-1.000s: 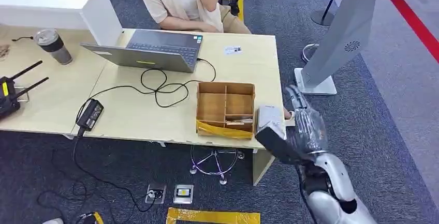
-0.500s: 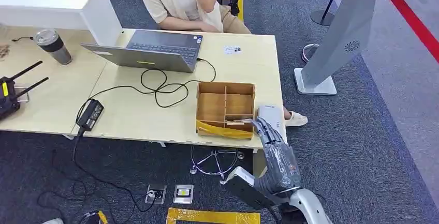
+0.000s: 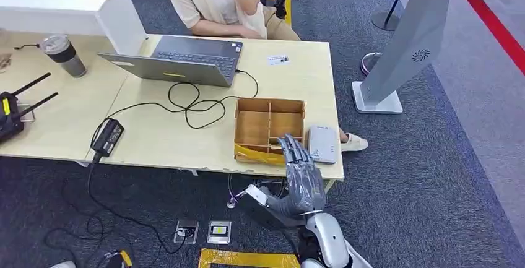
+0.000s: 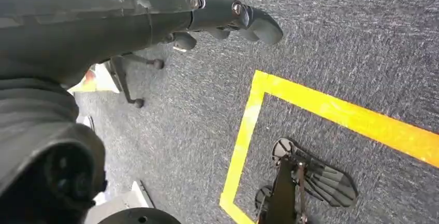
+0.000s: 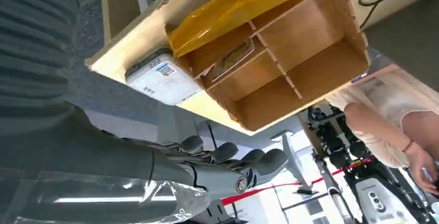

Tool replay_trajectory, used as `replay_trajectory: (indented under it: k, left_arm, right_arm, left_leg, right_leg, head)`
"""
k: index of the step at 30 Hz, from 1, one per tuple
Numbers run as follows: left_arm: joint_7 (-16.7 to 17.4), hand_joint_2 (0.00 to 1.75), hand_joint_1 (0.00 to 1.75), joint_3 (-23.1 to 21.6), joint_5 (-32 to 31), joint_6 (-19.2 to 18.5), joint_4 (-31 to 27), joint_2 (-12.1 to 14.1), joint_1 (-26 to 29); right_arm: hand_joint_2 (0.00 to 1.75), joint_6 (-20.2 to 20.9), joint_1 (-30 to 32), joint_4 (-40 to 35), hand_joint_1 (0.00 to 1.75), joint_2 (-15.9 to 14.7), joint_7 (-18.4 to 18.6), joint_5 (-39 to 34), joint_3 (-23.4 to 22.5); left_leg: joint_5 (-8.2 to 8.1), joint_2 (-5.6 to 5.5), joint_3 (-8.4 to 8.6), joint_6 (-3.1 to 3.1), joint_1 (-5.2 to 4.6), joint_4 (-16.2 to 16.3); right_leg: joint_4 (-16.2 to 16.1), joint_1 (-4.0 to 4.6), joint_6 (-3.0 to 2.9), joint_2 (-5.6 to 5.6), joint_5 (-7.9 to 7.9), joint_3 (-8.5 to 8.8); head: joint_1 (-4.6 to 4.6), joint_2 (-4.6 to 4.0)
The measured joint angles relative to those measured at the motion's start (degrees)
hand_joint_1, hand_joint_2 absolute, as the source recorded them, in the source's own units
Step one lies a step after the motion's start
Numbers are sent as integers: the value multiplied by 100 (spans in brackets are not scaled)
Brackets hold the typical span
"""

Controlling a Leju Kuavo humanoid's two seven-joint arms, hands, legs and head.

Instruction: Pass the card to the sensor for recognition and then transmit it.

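A divided cardboard box (image 3: 270, 119) stands near the table's front right corner, with yellow tape along its front wall. In the right wrist view a card (image 5: 228, 61) lies in a front compartment of this box (image 5: 290, 53). The white sensor (image 3: 322, 143) (image 5: 158, 76) lies flat just right of the box. My right hand (image 3: 298, 178) (image 5: 217, 164) is raised at the table's front edge, fingers stretched and apart over the box's front right corner, holding nothing. My left hand (image 4: 233, 17) hangs over the carpet, also with nothing in it. A second card (image 3: 278, 59) lies farther back on the table.
A person sits behind the table (image 3: 297, 88) at a laptop (image 3: 179, 60), whose cable (image 3: 192, 104) runs to a power brick (image 3: 108, 137). A grey kiosk stand (image 3: 402, 51) rises at the right. A cup (image 3: 64, 55) and a black radio (image 3: 12, 110) are at the left.
My right hand has swung from beside the table's right edge down and leftward, and now has its fingers over the box's front right corner. The sensor, partly hidden before, shows fully.
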Motion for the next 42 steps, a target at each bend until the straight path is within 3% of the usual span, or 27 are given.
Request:
replay_trajectory:
  k: [9, 21, 37, 42]
  left_arm:
    - [114, 0, 0, 0, -138, -31, 0, 28, -1]
    - [225, 0, 0, 0, -229, 11, -2, 63, -2]
    - [262, 0, 0, 0, -271, -13, -5, 94, 1]
    - [216, 0, 0, 0, -308, -74, -7, 94, 2]
  right_arm:
    - [175, -239, -379, 1295, 0, 628, -9, 335, 0]
    - [175, -442, -761, 2263, 0, 1128, -122, 665, -4]
    - [175, -444, -1050, 2901, 0, 1447, -164, 730, -28]
    - [175, -461, -1400, 3161, 0, 1434, -385, 625, -124]
  left_leg:
    - [0, 1, 0, 0, 0, 0]
    - [0, 2, 2, -1, 0, 0]
    - [0, 2, 2, -1, 0, 0]
    - [1, 2, 2, -1, 0, 1]
  right_leg:
    - [0, 0, 0, 4, 0, -1]
    - [0, 0, 0, 9, 0, -2]
    - [0, 0, 0, 9, 0, -2]
    - [0, 0, 0, 9, 1, -2]
  head:
    - [2, 0]
    - [0, 0]
    - [0, 0]
    - [2, 0]
